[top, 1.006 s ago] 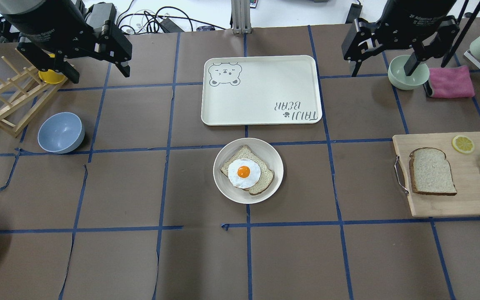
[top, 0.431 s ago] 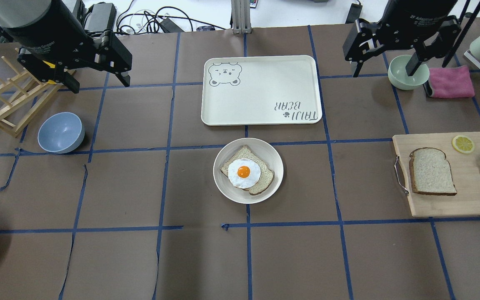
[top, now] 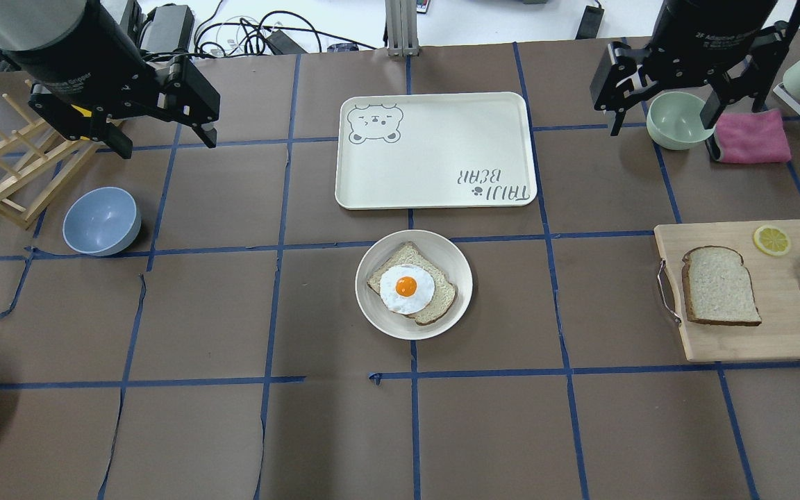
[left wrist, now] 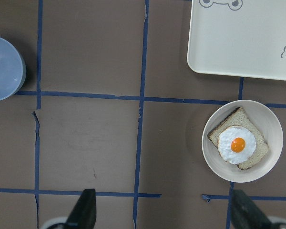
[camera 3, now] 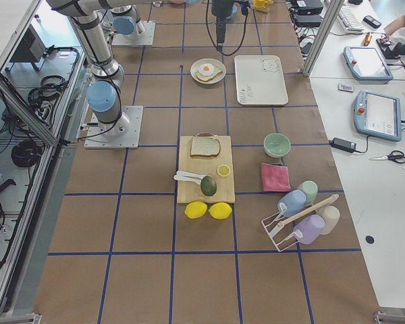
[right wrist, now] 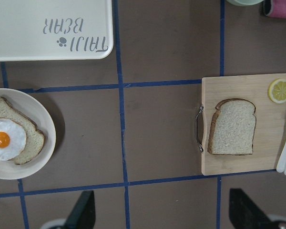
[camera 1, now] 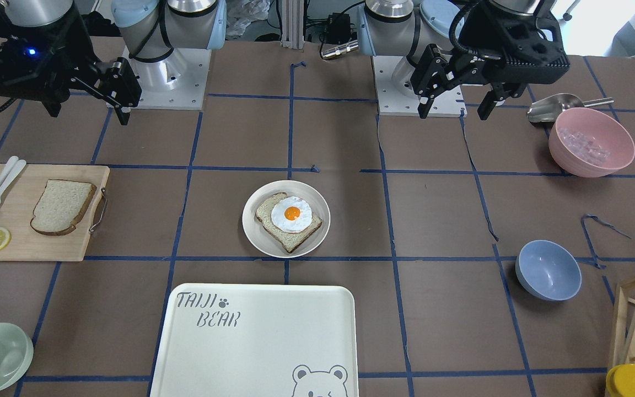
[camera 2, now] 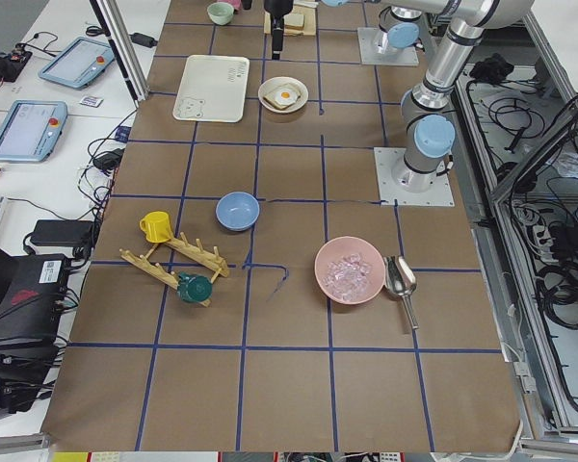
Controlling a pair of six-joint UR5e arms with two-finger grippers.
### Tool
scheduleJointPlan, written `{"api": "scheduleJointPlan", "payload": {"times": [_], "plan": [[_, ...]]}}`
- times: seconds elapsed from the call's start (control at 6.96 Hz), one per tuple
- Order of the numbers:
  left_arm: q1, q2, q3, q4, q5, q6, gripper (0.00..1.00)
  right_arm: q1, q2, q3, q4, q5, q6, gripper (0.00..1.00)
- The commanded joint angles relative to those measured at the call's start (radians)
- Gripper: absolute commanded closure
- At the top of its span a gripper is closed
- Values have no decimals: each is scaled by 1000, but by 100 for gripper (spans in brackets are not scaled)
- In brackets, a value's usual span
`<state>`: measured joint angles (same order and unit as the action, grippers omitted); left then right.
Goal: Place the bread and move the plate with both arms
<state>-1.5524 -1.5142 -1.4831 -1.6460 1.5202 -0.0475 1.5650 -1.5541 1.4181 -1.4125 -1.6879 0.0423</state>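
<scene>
Your right gripper (top: 660, 119), spread wide and empty, hangs nearer the bread (top: 719, 285), which lies well to the plate's (top: 379, 316) right.

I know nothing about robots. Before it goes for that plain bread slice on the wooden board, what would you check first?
1. The plain pale bread slice with brown crust lies flat and uncovered on the wooden cutting board: ok.
2. The right hand is open and holds nothing: ok.
3. The right hand is over the slice: not ok; it hangs high up, between the plate and the board.
4. The round cream plate has a free rim to grip: ok; the egg-topped slice sits well inside it.
5. The left hand is open and holds nothing: ok.
</scene>
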Motion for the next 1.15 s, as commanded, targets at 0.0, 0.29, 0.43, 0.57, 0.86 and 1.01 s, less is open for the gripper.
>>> {"api": "scheduleJointPlan", "payload": {"times": [0.0,0.29,0.43,0.57,0.86,1.01], "plan": [[0,0,0,0,0,0,0,-6,34,33,-5,-10,13,0],[0,0,-2,0,0,2,0,-90,69,93,-69,-7,25,0],[0,0,-2,0,0,2,0,-177,81,137,-75,-3,24,0],[0,0,-2,0,0,2,0,-216,88,172,-129,45,13,5],[0,0,-2,0,0,2,0,-256,155,229,-204,50,24,18],[0,0,-2,0,0,2,0,-301,217,237,-250,50,13,18]]}}
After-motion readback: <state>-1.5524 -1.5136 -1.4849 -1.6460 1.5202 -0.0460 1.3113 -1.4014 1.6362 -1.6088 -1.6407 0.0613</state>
